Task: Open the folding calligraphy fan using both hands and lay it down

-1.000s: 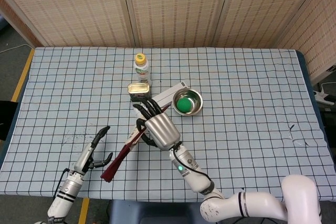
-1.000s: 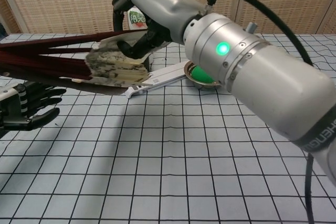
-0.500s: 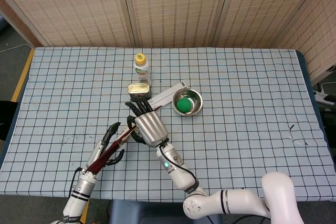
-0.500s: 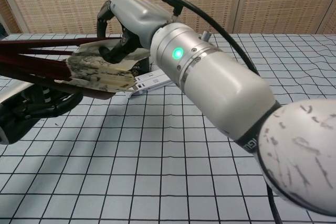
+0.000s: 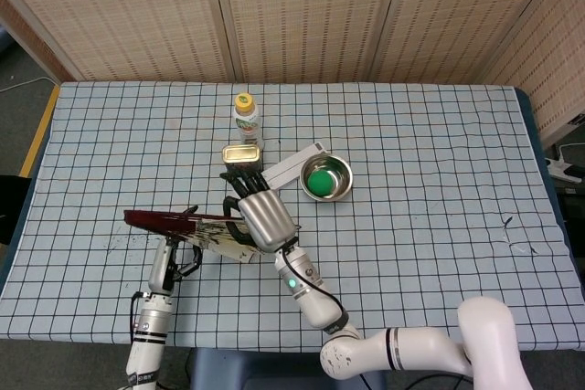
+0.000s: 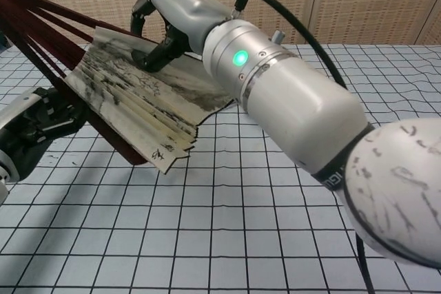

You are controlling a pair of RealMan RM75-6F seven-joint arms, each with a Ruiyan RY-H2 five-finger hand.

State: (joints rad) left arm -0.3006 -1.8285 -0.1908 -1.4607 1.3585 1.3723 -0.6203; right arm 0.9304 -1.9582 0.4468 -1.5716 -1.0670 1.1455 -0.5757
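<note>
The folding fan (image 5: 187, 226) is partly spread above the checked cloth, with dark red ribs and an ink-painted paper leaf (image 6: 138, 105). My right hand (image 5: 260, 215) grips the fan's right edge; in the chest view the right hand (image 6: 172, 18) closes its fingers over the top of the leaf. Below the fan's left part, my left hand (image 5: 174, 258) holds the lower red guard, and the chest view shows the left hand (image 6: 41, 116) with its dark fingers wrapped at that guard's base. The pivot end is out of the chest view but visible in the head view.
Behind the hands stand a yellow-capped bottle (image 5: 244, 116) and a tin can (image 5: 241, 159). A steel bowl (image 5: 340, 171) with a green ball and a flat white strip (image 5: 294, 161) lie to the right. Checked cloth (image 5: 430, 180) covers the table.
The fan has spread from a narrow bundle into a wider wedge. The left hand took hold of the lower guard and swung it left, while the right hand held the other edge.
</note>
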